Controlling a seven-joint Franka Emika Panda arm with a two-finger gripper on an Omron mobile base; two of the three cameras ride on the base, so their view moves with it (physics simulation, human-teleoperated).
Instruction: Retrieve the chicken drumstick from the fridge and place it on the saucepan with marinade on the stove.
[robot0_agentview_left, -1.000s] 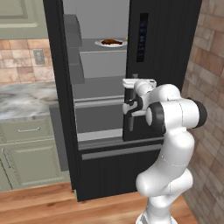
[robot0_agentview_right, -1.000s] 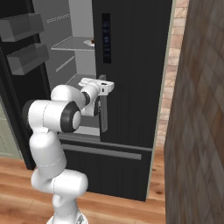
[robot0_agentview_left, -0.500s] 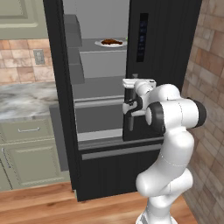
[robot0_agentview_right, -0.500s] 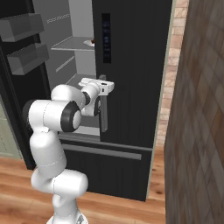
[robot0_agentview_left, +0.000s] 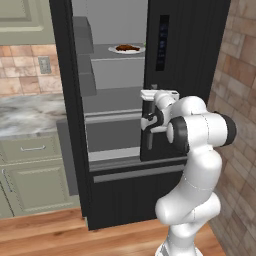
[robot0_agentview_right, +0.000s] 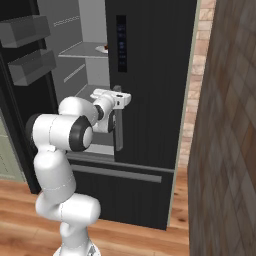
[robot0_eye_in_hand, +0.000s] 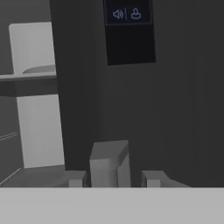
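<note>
Now | gripper (robot0_eye_in_hand: 111, 178) standing part-open astride the fridge (robot0_agentview_left: 190, 45) handle (robot0_eye_in_hand: 109, 162) | chicken drumstick (robot0_agentview_left: 127, 48) sitting on upper-shelf plate (robot0_agentview_left: 141, 50) | risk: fingers snagging handle while backing off

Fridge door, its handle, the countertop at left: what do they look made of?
Fridge door: smooth black panel, faintly glossy, probably painted metal or glass-faced.
Handle: plain matte grey bar, likely brushed metal or plastic; the look leaves it open.
Countertop: grey-white veined slab, polished, marble-like stone.
</note>
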